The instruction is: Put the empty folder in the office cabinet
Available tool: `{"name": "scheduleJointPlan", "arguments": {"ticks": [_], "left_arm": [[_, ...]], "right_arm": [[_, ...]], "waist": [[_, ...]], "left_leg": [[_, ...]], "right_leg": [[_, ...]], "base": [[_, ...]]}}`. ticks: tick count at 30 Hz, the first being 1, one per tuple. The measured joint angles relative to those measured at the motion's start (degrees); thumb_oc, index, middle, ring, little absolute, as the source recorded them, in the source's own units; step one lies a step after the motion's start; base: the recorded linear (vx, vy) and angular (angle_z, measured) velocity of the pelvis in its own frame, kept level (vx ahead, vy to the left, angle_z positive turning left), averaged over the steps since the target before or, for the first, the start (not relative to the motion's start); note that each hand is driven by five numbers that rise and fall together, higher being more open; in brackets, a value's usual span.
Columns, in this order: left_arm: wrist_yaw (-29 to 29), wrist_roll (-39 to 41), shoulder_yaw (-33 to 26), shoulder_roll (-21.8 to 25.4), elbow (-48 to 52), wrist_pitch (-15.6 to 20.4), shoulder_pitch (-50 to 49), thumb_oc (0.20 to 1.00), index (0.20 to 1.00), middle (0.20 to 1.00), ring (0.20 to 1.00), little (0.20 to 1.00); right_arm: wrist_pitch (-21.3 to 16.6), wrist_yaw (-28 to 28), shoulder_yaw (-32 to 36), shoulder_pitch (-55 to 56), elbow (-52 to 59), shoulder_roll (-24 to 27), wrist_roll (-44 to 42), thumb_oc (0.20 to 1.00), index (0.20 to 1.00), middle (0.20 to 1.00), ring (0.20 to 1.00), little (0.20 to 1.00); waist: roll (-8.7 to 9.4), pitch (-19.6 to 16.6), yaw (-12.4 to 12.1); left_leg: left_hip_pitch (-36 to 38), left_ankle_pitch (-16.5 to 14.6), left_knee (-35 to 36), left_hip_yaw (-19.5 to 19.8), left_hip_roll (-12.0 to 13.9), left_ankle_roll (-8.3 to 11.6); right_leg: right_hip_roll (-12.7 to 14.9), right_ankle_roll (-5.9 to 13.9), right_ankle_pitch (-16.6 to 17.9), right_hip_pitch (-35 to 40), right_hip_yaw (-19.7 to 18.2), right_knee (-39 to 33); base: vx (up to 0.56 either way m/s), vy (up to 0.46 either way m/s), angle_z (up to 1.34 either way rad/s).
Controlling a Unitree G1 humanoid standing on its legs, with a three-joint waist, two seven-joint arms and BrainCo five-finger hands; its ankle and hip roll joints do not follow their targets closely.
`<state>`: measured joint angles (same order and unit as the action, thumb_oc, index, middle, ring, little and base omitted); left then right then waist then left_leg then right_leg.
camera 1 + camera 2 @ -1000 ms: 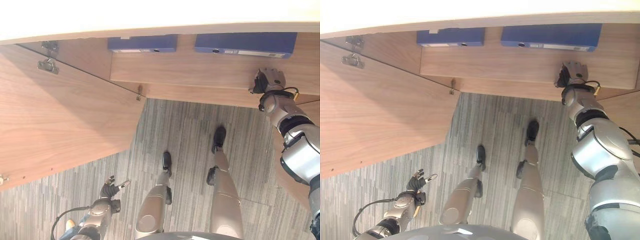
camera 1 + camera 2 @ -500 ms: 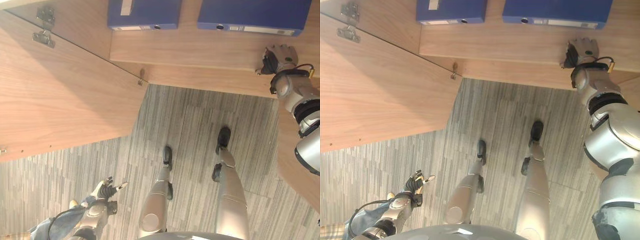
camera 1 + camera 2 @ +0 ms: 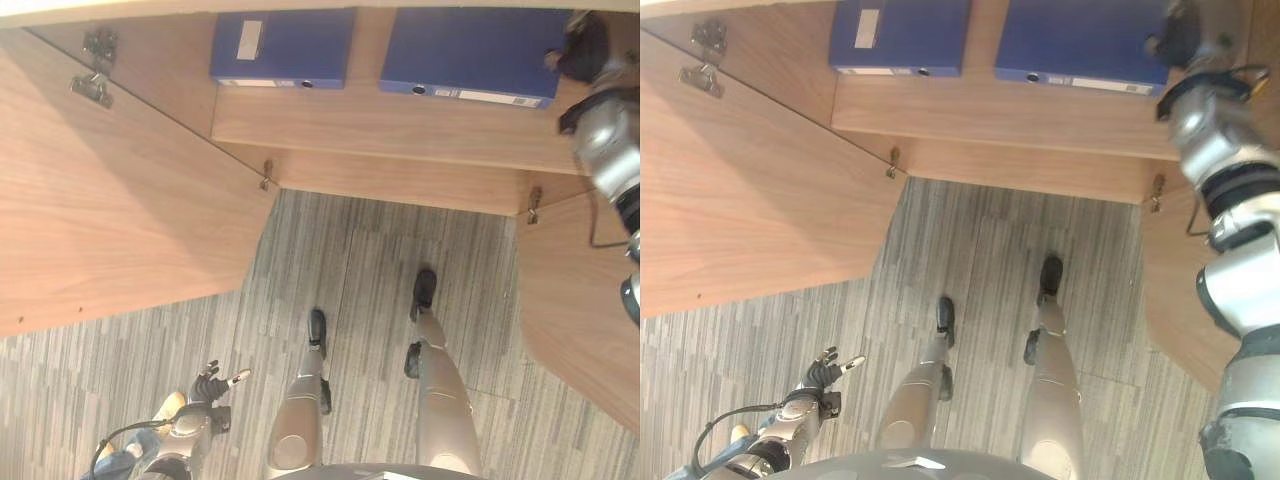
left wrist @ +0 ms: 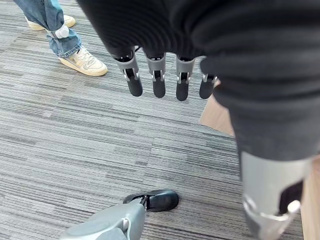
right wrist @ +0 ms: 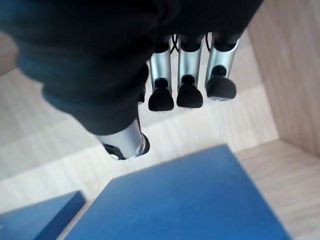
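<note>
Two blue folders lie flat on the cabinet shelf (image 3: 400,125): one on the left (image 3: 280,48) and one on the right (image 3: 470,50). My right hand (image 3: 585,45) is inside the cabinet, just past the right folder's far right corner. In the right wrist view its fingers (image 5: 189,75) hang relaxed above that folder's blue cover (image 5: 190,200) and hold nothing. My left hand (image 3: 210,385) hangs low beside me over the carpet, fingers (image 4: 157,75) straight and empty.
The cabinet's left door (image 3: 110,220) stands swung wide open, and the right door (image 3: 580,300) is open too. A person's jeans leg and tan shoe (image 4: 82,60) stand on the grey carpet close to my left hand.
My right hand has moved from the shelf's front edge up into the cabinet, over the right folder. The camera has shifted, showing more of the folders. The left hand stays low.
</note>
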<state>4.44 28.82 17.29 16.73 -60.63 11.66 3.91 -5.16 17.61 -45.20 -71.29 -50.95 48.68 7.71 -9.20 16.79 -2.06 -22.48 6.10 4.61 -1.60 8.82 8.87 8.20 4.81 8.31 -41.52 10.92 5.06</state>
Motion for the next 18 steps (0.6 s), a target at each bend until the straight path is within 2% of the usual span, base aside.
{"name": "scheduleJointPlan", "arguments": {"ticks": [3,5,8,18], "left_arm": [[-0.6,0.0,-2.0,0.1,-0.1,0.1,0.9,1.0,1.0,1.0,1.0,1.0],[-0.7,0.0,-2.1,0.0,-0.1,0.1,0.9,1.0,1.0,1.0,1.0,1.0],[-0.9,0.0,-2.1,-0.1,-0.1,0.8,0.9,1.0,1.0,1.0,1.0,1.0],[-1.2,0.0,-2.0,0.0,-0.1,1.1,0.9,1.0,1.0,1.0,1.0,1.0]], "right_arm": [[0.2,0.2,0.9,4.9,0.0,-1.6,0.2,0.2,0.2,0.2,0.2,0.2],[0.2,0.2,0.9,5.1,-3.6,-4.0,0.2,0.2,0.2,0.2,0.2,0.2],[0.2,0.3,0.8,4.7,-8.4,-4.3,0.2,0.2,0.2,0.2,0.2,0.2],[0.2,0.5,0.9,2.9,-17.2,-7.3,0.1,0.2,0.2,0.2,0.2,0.2]], "waist": [[0.36,0.2,0.0],[0.48,0.4,-0.2],[0.85,1.2,-0.3],[1.2,4.6,-2.3]], "left_leg": [[0.5,-0.7,-0.1,-0.2,-0.4,0.23],[0.9,-1.3,-0.1,-1.1,-0.4,-0.1],[1.5,-1.6,-0.2,-1.5,-0.8,-0.2],[2.7,-1.7,-0.1,-1.0,-1.4,-0.37]], "right_leg": [[0.0,-0.99,3.9,0.2,-0.9,-0.3],[-0.2,-2.89,5.0,0.2,-0.9,-0.5],[0.1,-3.74,5.6,0.9,-1.1,-1.1],[0.6,-3.19,5.5,2.5,-1.1,-2.2]], "base": [[-0.01,0.004,-0.01],[-0.01,0.008,-0.18],[0.0,0.005,-0.05],[0.0,0.001,0.01]]}}
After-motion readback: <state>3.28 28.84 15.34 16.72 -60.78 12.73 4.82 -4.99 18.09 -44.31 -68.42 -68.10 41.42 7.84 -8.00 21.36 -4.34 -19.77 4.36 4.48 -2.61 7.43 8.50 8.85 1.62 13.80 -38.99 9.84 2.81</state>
